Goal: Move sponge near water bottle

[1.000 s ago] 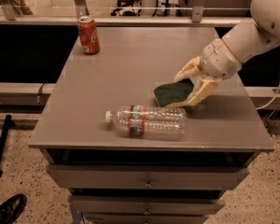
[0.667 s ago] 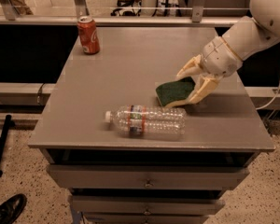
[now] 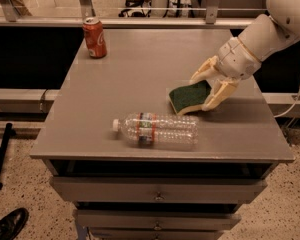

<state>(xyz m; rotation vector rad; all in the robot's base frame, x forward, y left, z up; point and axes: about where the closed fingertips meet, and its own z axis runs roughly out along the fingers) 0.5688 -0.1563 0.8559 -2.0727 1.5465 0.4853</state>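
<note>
The sponge (image 3: 188,97), dark green on top with a pale yellow body, is tilted just above the grey table top, right of centre. My gripper (image 3: 200,93) comes in from the right and is opening at the sponge's right end, one cream finger behind it and one in front. The water bottle (image 3: 157,129), clear and ribbed with a white cap and a red-and-blue label, lies on its side near the table's front edge, cap to the left. The sponge is a short gap behind the bottle's right end and does not touch it.
A red soda can (image 3: 95,37) stands upright at the table's back left corner. The grey table (image 3: 130,84) has drawers under its front edge. A railing runs behind it. A black shoe (image 3: 7,225) is on the floor at lower left.
My gripper and the sponge have shifted slightly to the right and away from the front edge. The bottle and the can have not moved.
</note>
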